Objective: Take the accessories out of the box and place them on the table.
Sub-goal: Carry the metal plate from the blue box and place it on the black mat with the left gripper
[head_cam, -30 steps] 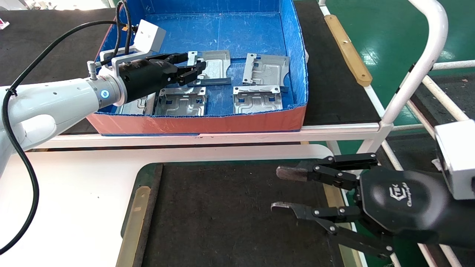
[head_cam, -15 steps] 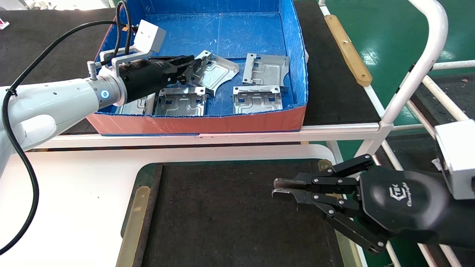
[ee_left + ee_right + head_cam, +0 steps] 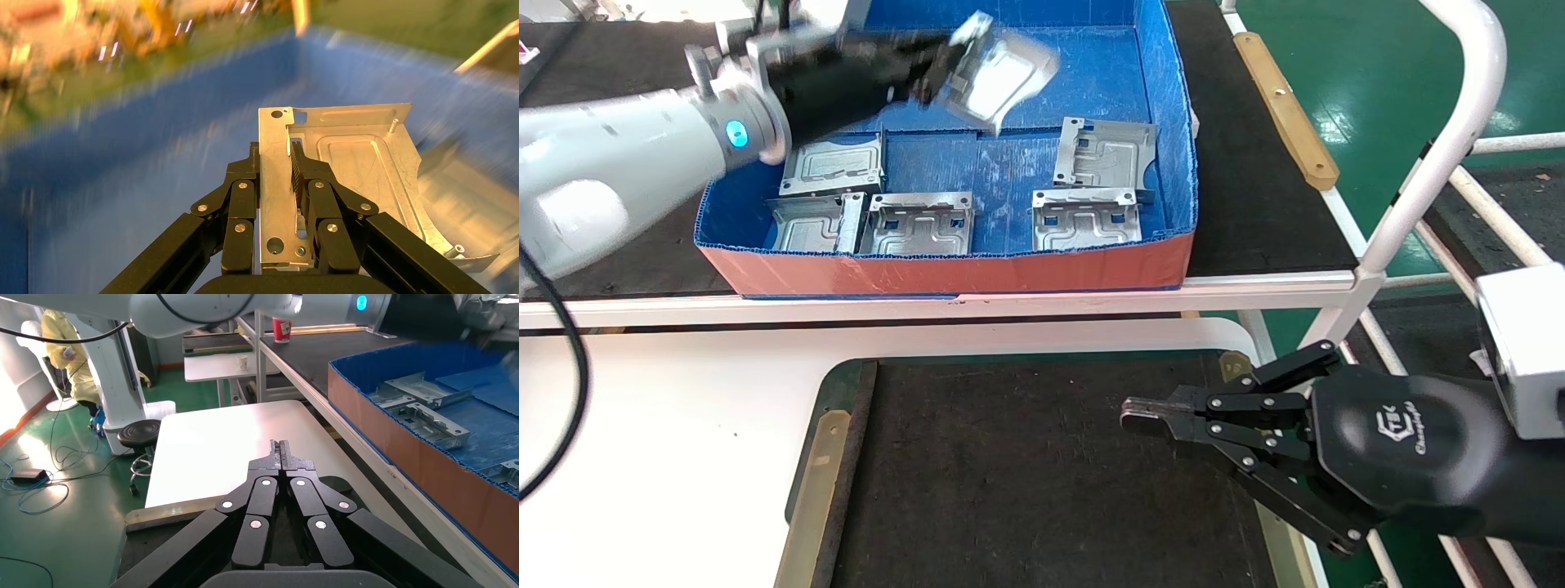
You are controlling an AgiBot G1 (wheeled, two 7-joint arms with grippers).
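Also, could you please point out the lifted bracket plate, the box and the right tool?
lifted bracket plate (image 3: 361, 165): left wrist view, embossed face.
box (image 3: 944, 273): head view, orange front wall.
right tool (image 3: 1130, 412): head view, closed tips.

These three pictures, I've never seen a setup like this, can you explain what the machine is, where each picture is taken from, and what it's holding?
It is a two-armed robot. The wide picture comes from a camera on its head; the other two come from cameras on its wrists. The left claw is shut on one silver-grey stamped sheet-metal plate, held raised above the large shallow blue-lined, orange-sided tray. Five more plates like it lie inside the tray. The right claw is shut and holds nothing; it sits over the dark felt-like mat of the white-topped table, where the plates are meant to go.
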